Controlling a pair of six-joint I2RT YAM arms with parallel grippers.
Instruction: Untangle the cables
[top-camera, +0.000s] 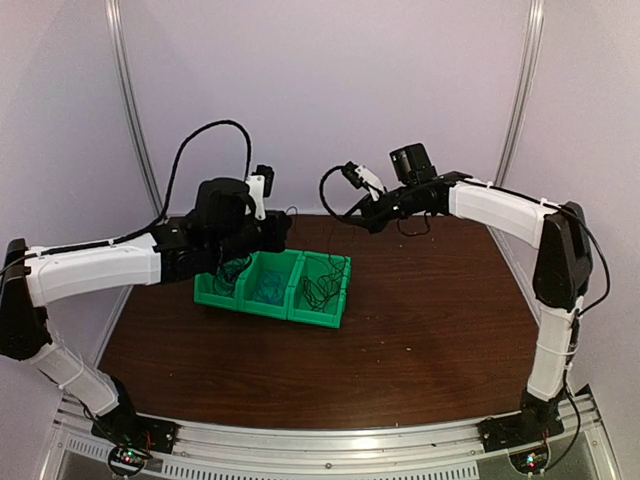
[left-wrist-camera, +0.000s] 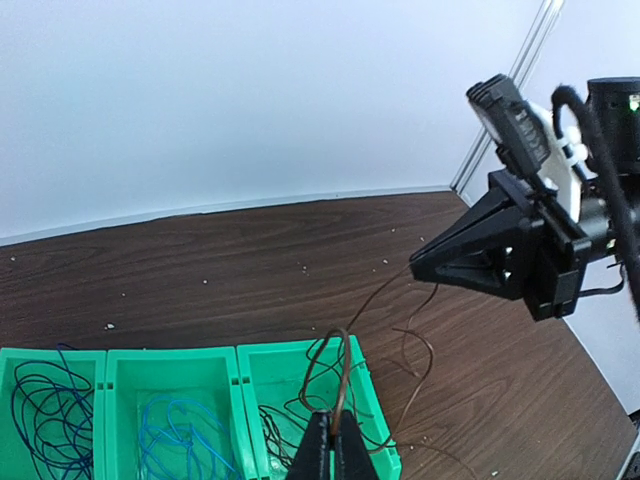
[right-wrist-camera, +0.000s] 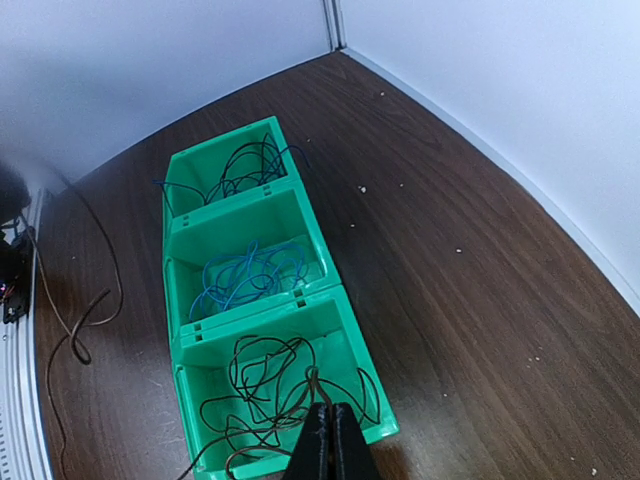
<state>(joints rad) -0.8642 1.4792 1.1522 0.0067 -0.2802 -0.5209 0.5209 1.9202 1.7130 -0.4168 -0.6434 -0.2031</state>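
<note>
A thin dark brown cable (left-wrist-camera: 345, 372) arcs up out of my left gripper (left-wrist-camera: 336, 420), which is shut on it above the right end of the green bin (left-wrist-camera: 235, 352). A strand rises from there to the tip of my right gripper (left-wrist-camera: 415, 270). In the right wrist view my right gripper (right-wrist-camera: 331, 412) is shut on a thin dark cable (right-wrist-camera: 316, 385) above the bin's near compartment, where black cables (right-wrist-camera: 250, 380) lie tangled. Bright blue cables (right-wrist-camera: 250, 275) fill the middle compartment and dark ones (right-wrist-camera: 235, 165) the far one. From above, both grippers (top-camera: 283, 233) (top-camera: 357, 220) hang over the bin (top-camera: 320, 320).
The three-compartment bin stands mid-table on dark wood. A brown cable (right-wrist-camera: 80, 320) hangs from the grippers above it. White walls with metal corner rails (top-camera: 135, 130) close in the back and sides.
</note>
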